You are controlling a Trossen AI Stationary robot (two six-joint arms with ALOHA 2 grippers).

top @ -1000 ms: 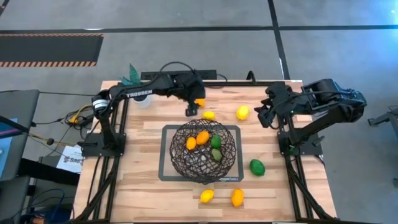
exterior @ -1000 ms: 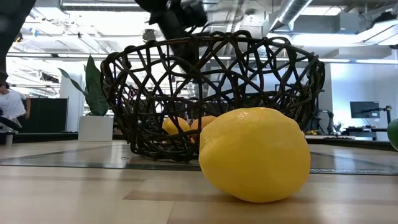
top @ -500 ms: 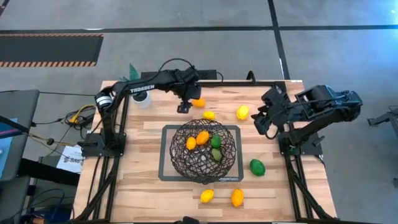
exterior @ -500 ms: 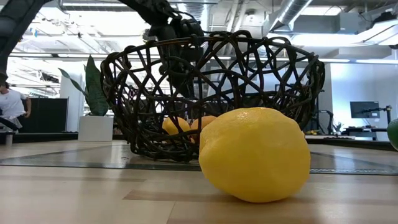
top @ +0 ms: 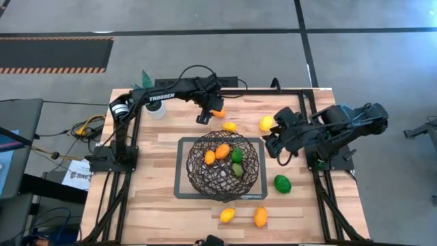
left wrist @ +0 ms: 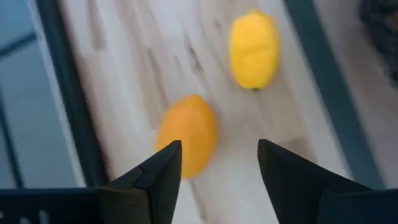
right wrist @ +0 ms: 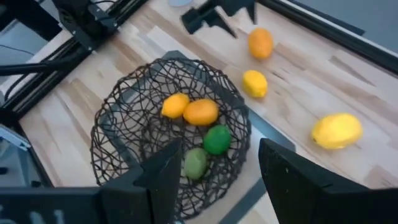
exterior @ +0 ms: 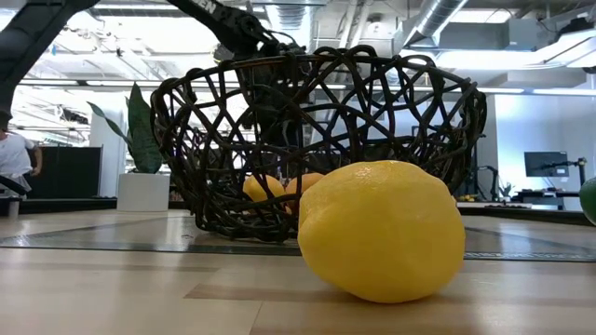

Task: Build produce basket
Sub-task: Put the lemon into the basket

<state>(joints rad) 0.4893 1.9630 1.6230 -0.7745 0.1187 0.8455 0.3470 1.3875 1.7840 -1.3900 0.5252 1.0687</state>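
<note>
Overhead, table-level and wrist views of a two-arm station. The basket [top: 223, 165], a round dark wire bowl, stands on a grey-framed mat [top: 183, 193] at the middle of the wooden table [top: 157, 212] and holds four fruits: two orange [top: 222, 151], one green [top: 237, 156] and one duller green [top: 237, 169]. The left gripper [top: 203, 118] hangs over the far edge of the table just beside a loose orange fruit [top: 218, 113]; in the left wrist view its fingers [left wrist: 163, 168] stand apart with nothing between them, the orange fruit [left wrist: 186, 135] lying on the wood ahead of the left finger and a yellow fruit [left wrist: 253, 51] beyond it. Compared with one second ago, this gripper has come down slightly toward the table, and the orange fruit beside it was already in view then. The right gripper [top: 272, 147] has swung inward from the right table edge and now hovers near the basket's right side, between a yellow lemon [top: 266, 123] and a green lime [top: 282, 183]; in the right wrist view its fingers [right wrist: 163, 168] are parted and empty. The small yellow fruit [top: 229, 126] behind the basket, and the yellow [top: 227, 214] and orange [top: 260, 216] fruits at the near edge, lie where they lay before. At table level a large yellow lemon [exterior: 382, 231] fills the foreground before the basket [exterior: 317, 140], unchanged, with a potted plant [exterior: 142, 149] behind.
</note>
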